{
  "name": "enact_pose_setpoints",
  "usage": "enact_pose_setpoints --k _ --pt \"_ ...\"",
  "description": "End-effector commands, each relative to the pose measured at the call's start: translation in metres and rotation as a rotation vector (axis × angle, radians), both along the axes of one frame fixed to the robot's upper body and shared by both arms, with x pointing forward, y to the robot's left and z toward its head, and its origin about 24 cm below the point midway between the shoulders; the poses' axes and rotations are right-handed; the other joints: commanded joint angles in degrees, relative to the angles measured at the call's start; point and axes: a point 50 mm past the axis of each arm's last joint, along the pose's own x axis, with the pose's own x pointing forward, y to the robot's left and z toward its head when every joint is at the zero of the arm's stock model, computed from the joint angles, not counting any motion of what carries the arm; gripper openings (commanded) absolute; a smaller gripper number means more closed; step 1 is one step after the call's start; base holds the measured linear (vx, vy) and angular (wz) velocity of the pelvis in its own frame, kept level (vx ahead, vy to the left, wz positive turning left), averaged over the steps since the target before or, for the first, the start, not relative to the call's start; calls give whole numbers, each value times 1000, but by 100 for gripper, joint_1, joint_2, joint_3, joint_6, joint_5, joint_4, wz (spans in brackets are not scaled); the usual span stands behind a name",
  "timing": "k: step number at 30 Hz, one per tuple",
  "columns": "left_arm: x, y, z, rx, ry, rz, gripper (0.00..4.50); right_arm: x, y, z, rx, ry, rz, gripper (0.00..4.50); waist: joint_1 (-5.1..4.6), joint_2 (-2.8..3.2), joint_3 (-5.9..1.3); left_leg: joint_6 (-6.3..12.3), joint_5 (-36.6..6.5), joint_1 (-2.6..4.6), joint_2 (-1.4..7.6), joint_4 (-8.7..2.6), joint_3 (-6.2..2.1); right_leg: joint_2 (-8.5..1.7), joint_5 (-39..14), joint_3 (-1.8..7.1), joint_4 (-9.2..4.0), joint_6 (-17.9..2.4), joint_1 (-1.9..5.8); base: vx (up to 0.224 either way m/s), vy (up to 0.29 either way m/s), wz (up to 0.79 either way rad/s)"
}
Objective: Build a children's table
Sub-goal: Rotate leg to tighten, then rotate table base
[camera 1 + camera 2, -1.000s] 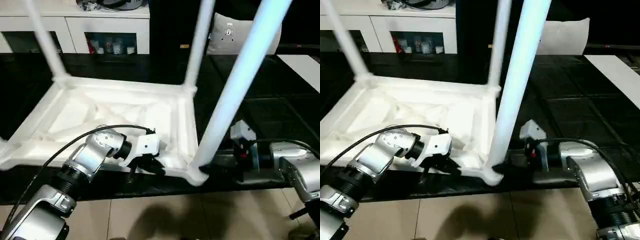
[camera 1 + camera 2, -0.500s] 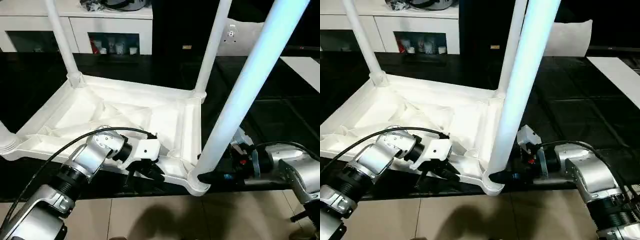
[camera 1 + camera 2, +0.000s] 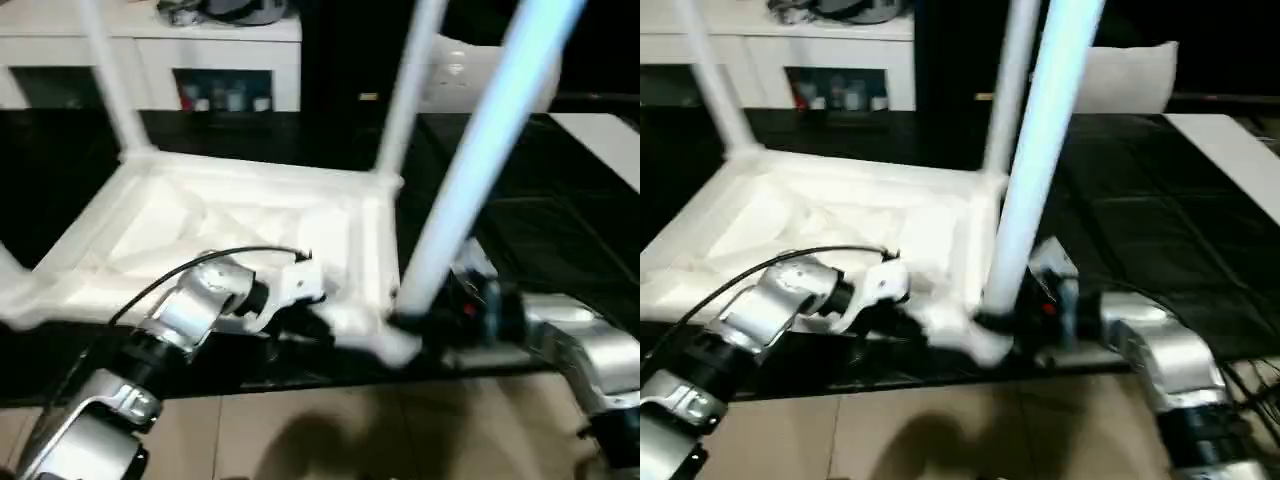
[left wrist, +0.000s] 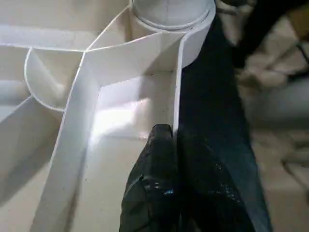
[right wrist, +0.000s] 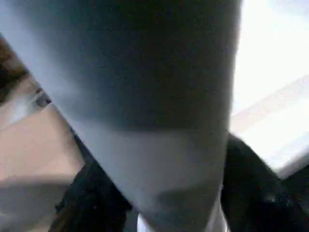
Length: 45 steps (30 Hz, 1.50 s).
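The children's table lies upside down: its white ribbed tabletop (image 3: 230,215) rests on the black work table (image 3: 540,220) with legs standing in the corner sockets. The near right leg (image 3: 470,160) rises steeply past the camera. My right gripper (image 3: 410,322) is at that leg's base, just above the socket, and in the right wrist view a black finger (image 5: 91,193) presses each side of the leg (image 5: 159,121). My left gripper (image 4: 176,145) is shut on the tabletop's near rim wall (image 4: 177,87), close to the same corner. Two far legs (image 3: 405,90) stand upright at the back.
A white cabinet (image 3: 150,50) with glass doors runs along the back. A pale cushion-like thing (image 3: 470,70) sits at the back right, and a white sheet (image 3: 610,130) lies at the far right. The work table's front edge is near me, with beige floor (image 3: 300,440) below it.
My right gripper's fingers have closed in from wide open onto the base of the near right leg. The left gripper has kept its hold on the rim. The camera has shifted.
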Motion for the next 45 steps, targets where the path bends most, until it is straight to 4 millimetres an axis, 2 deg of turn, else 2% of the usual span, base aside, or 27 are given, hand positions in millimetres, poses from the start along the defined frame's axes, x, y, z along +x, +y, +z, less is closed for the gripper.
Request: enact_pose_setpoints --k 1,2,3,4,5,6,7,8,10,11,13,16,18,19,21,23,24,28,29,32,37,38,40,41,42,43,45 --pt "4 -31 5 -84 -23 71 0 11 12 -9 -56 41 -152 216 -74 -38 -299 165 -1162 -88 -17 -317 24 -285 -3673 52 -686 385 325 0 0 0" --pt "8 -35 6 -98 -36 123 0 15 13 -10 -75 33 -225 213 -105 -10 -294 188 -1235 -62 -22 -304 28 -279 -3715 22 -726 419 306 0 0 0" --pt "10 -38 7 -105 -42 149 0 17 13 -10 -83 33 -260 213 -199 4 -292 242 -1369 -66 -15 -292 6 -275 -3742 -69 -792 493 332 0 0 0" --pt "12 -41 8 -112 -50 181 0 19 14 -11 -86 34 -298 213 -231 34 -300 270 -1437 -64 11 -301 -10 -285 -3696 -102 -815 502 363 0 0 0" --pt "15 -43 8 -115 -63 211 0 21 16 -11 -81 31 -325 213 -291 83 -342 327 -1407 -142 117 -370 -84 -337 -3235 -89 -756 465 484 0 0 0" --pt "19 -48 10 -117 -90 259 0 23 22 -11 -47 30 -364 213 -327 78 -330 351 -1404 -155 136 -384 -82 -341 -3106 -73 -754 417 473 0 0 0" --pt "19 -48 10 -117 -90 259 0 23 22 -11 -47 30 -364 213 -370 94 -324 335 -1470 -118 141 -384 -74 -365 -3030 -86 -749 295 453 0 0 0" --pt "21 -51 10 -112 -119 275 0 24 27 -10 -27 5 -374 259 -382 87 -321 337 -1488 -115 123 -379 -65 -366 -3034 -93 -756 274 450 0 0 0" --pt "22 -52 10 -109 -135 277 0 24 29 -9 -13 -5 -381 271 -398 69 -328 351 -1406 -99 79 -370 -42 -379 -3012 -75 -756 204 439 0 0 0" --pt "22 -52 10 -101 -152 259 0 22 30 -9 -21 -15 -379 271 -387 76 -344 403 -1172 -130 85 -393 -44 -392 -2807 -27 -700 99 465 0 0 0" --pt "22 -49 9 -81 -174 235 0 19 29 -11 -67 -29 -344 306 -353 75 -351 440 -941 -127 100 -405 -37 -385 -2528 30 -632 -70 451 0 0 0" --pt "25 -40 5 -52 -224 219 0 12 21 -8 -68 -8 -307 324 -273 72 -361 517 -627 -144 104 -404 -15 -368 -2164 116 -520 -253 452 0 0 0" --pt "25 -39 5 -46 -230 224 0 10 20 -8 -81 -16 -295 351 -226 39 -381 549 -518 -157 85 -384 4 -369 -2127 141 -480 -260 463 0 0 0" --pt "27 -37 4 -40 -253 226 0 9 16 -7 -90 -32 -304 358 -187 23 -391 565 -395 -196 63 -373 10 -368 -2115 160 -447 -228 474 0 0 0" --pt "29 -36 5 -57 -276 255 0 6 9 -7 -110 -47 -321 371 -105 37 -397 582 -246 -183 88 -376 15 -366 -2051 171 -433 -191 460 0 0 0" --pt "30 -36 5 -77 -277 271 0 3 3 -7 -126 -75 -325 396 -84 34 -374 557 -311 -168 92 -383 31 -352 -2159 160 -460 -164 437 0 0 0" --pt "30 -36 6 -98 -269 268 43 0 -3 -7 -131 -81 -335 405 -83 13 -366 531 -405 -170 88 -391 35 -348 -2298 151 -477 -110 445 0 0 0" --pt "26 -37 7 -141 -237 238 67 -6 -15 -6 -151 -87 -349 444 -89 18 -361 520 -596 -161 88 -398 35 -339 -2485 150 -519 -33 423 0 0 0" --pt "24 -36 8 -166 -251 250 92 -8 -22 -5 -166 -93 -361 450 -91 15 -361 514 -614 -155 88 -398 33 -342 -2499 162 -515 -43 416 0 0 0" --pt "24 -34 10 -197 -265 275 113 -12 -27 -2 -210 -112 -322 450 -71 13 -352 541 -616 -140 83 -395 44 -333 -2510 186 -519 -58 400 0 0 0" --pt "23 -17 13 -241 -264 322 152 -26 -20 10 -106 -50 -136 450 -32 16 -369 692 -509 -169 107 -396 32 -334 -2287 202 -467 -83 429 0 0 0" --pt "23 -4 15 -211 -289 339 164 -27 -14 15 -87 -71 -77 450 -34 13 -370 663 -521 -163 118 -401 27 -338 -2312 197 -458 -99 416 0 0 0" --pt "21 9 17 -174 -314 343 175 -28 -8 17 -78 -82 -35 450 -45 22 -354 612 -543 -157 119 -409 29 -331 -2383 202 -466 -86 397 0 0 0" --pt "21 9 17 -174 -314 343 184 -28 -8 17 -78 -82 -35 450 -49 29 -349 590 -571 -151 123 -414 27 -336 -2415 202 -467 -90 393 0 0 0" --pt "17 22 20 -156 -313 340 184 -27 0 17 -70 -83 3 450 -50 32 -339 555 -602 -132 107 -410 39 -324 -2518 200 -490 -59 374 0 0 0" --pt "14 29 21 -141 -308 333 184 -26 5 17 -62 -80 23 450 -40 39 -345 509 -603 -132 128 -425 22 -348 -2510 203 -461 -85 389 0 0 0" --pt "5 43 23 -98 -300 309 184 -24 16 19 -44 -78 65 450 -62 24 -335 476 -577 -132 146 -434 23 -346 -2463 227 -450 -139 362 0 0 0"
